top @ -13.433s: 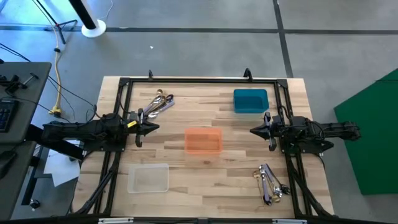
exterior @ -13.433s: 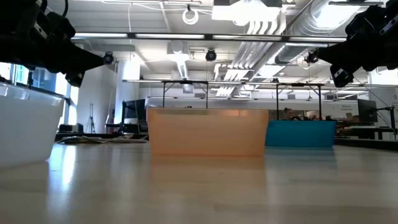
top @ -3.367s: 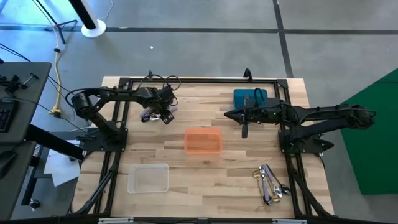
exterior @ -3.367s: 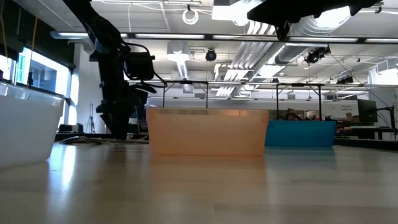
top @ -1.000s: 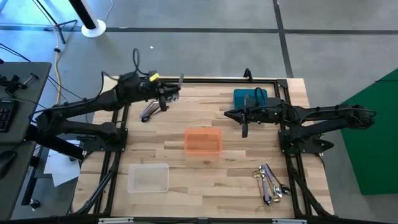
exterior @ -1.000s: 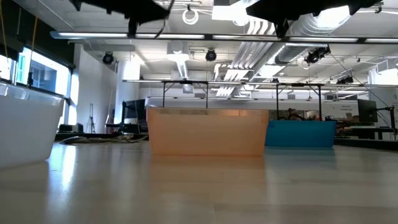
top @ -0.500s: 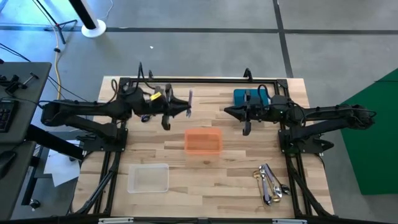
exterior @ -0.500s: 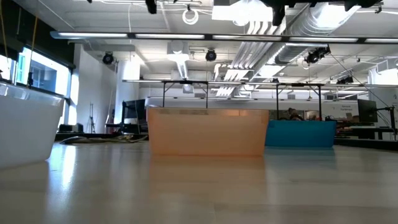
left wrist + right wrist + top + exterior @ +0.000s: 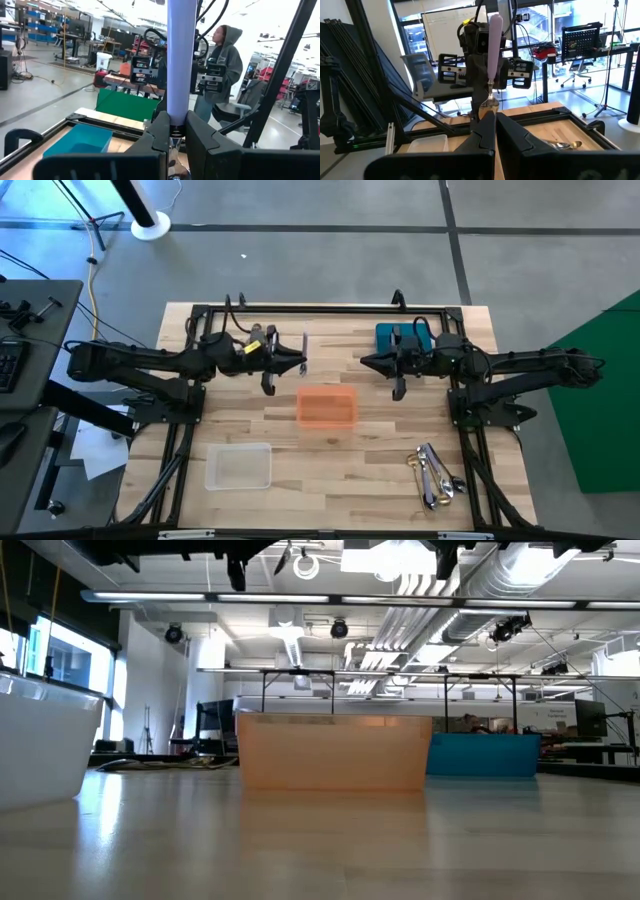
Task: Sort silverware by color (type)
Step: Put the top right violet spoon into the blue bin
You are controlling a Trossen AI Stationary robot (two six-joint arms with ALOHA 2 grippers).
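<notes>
Transfer step: our left claw (image 9: 297, 361), clamped on a lilac-handled utensil (image 9: 180, 60), nears our closed right claw (image 9: 368, 362); handover follows.

bin (image 9: 326, 406) between both grippers

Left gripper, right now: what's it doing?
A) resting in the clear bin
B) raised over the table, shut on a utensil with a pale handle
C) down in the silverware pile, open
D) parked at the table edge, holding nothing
B: the left gripper is up near the orange bin, fingers clamped on a pale-handled utensil, seen standing up between them in the left wrist view.
</notes>
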